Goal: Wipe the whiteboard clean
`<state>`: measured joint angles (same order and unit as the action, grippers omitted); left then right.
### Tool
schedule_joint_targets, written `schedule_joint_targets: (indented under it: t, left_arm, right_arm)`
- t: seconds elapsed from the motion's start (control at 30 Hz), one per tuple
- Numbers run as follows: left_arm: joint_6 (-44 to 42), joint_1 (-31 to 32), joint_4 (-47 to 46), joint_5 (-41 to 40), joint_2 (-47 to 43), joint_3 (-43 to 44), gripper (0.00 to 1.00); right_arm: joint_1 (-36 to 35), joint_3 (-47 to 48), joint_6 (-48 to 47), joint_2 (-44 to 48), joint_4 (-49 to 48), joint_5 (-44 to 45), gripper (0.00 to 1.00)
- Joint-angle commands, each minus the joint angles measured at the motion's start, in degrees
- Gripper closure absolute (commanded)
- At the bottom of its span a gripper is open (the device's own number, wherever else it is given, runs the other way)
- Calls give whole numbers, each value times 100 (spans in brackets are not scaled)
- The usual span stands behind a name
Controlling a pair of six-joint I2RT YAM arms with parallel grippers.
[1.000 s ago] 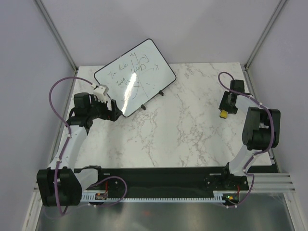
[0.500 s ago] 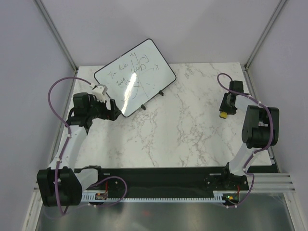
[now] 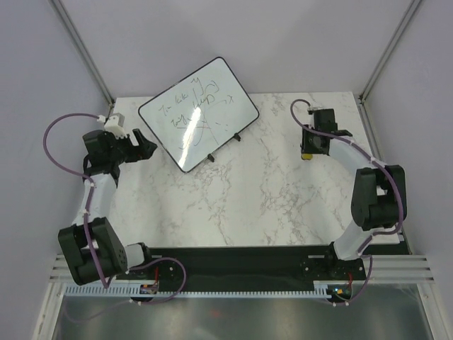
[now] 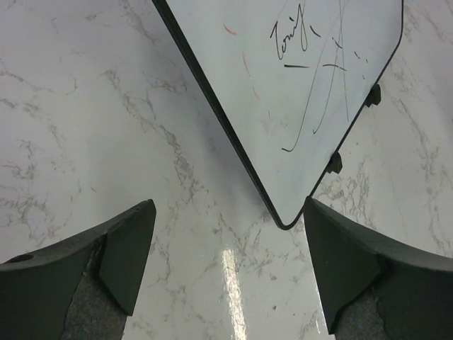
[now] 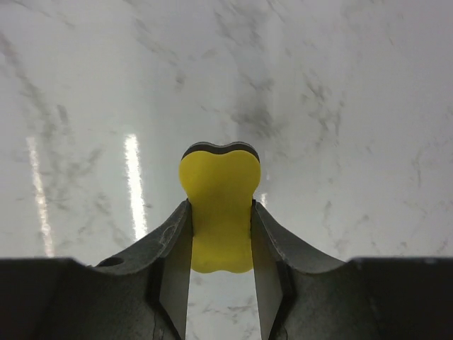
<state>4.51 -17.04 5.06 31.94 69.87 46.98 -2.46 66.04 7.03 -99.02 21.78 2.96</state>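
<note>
The whiteboard (image 3: 199, 112) leans tilted at the back left of the marble table, with black scribbles on it and two small black feet. It also shows in the left wrist view (image 4: 304, 92), its lower corner between the fingers. My left gripper (image 3: 150, 146) is open and empty, just left of the board's lower left edge. My right gripper (image 3: 306, 152) is shut on a yellow eraser (image 5: 219, 212) with a dark felt face, held over the table at the back right, well apart from the board.
Marble table (image 3: 283, 198) with white enclosure walls on the left, right and back. A black rail runs along the near edge by the arm bases.
My left gripper has pulled back to the left, away from the board's lower edge. My right gripper has moved left and toward the back with the eraser.
</note>
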Motion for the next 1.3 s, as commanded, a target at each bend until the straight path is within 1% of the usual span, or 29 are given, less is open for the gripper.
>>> schedule_joint_targets:
  t: [0.0,0.07,0.1,0.13,0.17,0.2,0.23,0.27,0.3,0.33,0.4,0.5,0.63,0.67,0.77,0.8,0.87,0.9,0.97,1.0,1.03,1.07,1.1,1.2,1.27]
  left_arm:
    - [454,-10,-707,523,509,390,8]
    - [506,-19,-1023,585,747,478,8]
    - [515,-28,-1172,611,991,496,8]
    - [533,-28,-1452,663,1098,505,9]
    - [646,-28,-1612,690,1221,540,12]
    - [699,-19,-1718,708,1457,584,18]
    - [744,-19,-1806,812,1582,636,26]
    - [822,-19,-1981,866,1678,715,28]
    - [858,-19,-2104,962,1871,733,28]
    - [937,-28,-2375,998,1942,742,27]
    - [990,-28,-2605,1216,2196,777,23]
    - [1051,-28,-2730,1227,2478,944,22]
    - [1165,-10,-2782,1384,2926,1111,26]
    - [1201,-10,-2852,1463,2971,1129,29]
    - [1245,-1,-2905,1577,3147,1173,40]
    - [1236,-1,-2914,1717,3165,1182,46]
    - [1201,7,-2923,1806,3174,1191,50]
    - [1149,34,-2932,1859,3156,1182,55]
    - [982,69,-2923,1859,3139,1147,60]
    - [946,78,-2932,1825,3130,1138,69]
    - [937,78,-2914,1807,3138,1138,73]
    - [929,78,-2905,1824,3182,1146,83]
    - [929,86,-2879,1842,3191,1164,86]
    - [929,87,-2844,1982,3200,1199,91]
    - [911,113,-2844,1991,3165,1191,93]
  right_arm:
    - [-648,655,-421,568,-577,-541,100]
    - [-887,1066,-474,507,-753,-928,100]
    - [-1097,1243,-474,333,-876,-1103,100]
    - [-1203,1645,-474,200,-903,-1357,100]
    - [-1326,1849,-474,60,-921,-1464,100]
    - [-1562,2042,-474,-246,-1000,-1491,100]
    - [-1704,2418,-483,-414,-1053,-1474,100]
    - [-1836,2605,-483,-564,-1088,-1282,100]
    - [-2107,2981,-500,-879,-1132,-1150,100]
    - [-2231,3185,-527,-1038,-1158,-914,100]
    - [-2547,3598,-536,-1531,-1176,-867,100]
    - [-2820,4519,-439,-2163,-1176,-894,100]
    - [-3137,5242,-360,-2841,-1185,-824,100]
    - [-3268,5513,-334,-3103,-1167,-736,100]
    - [-3436,5831,-298,-3552,-1159,-499,100]
    - [-3524,5963,-272,-3641,-1167,-359,100]
    - [-3603,6061,-272,-3842,-1167,-323,100]
    - [-3665,6113,-307,-3879,-1167,-323,100]
    - [-3753,6131,-333,-3975,-1176,19,100]
    - [-3840,6131,-377,-3993,-1193,133,100]
    - [-3893,6131,-473,-4045,-1202,430,100]
    - [-4007,6140,-518,-4081,-1229,546,100]
    - [-4052,6192,-562,-4116,-1220,661,100]
    - [-4201,6315,-632,-4292,-1229,785,100]
    - [-4271,6325,-597,-4388,-1281,785,100]
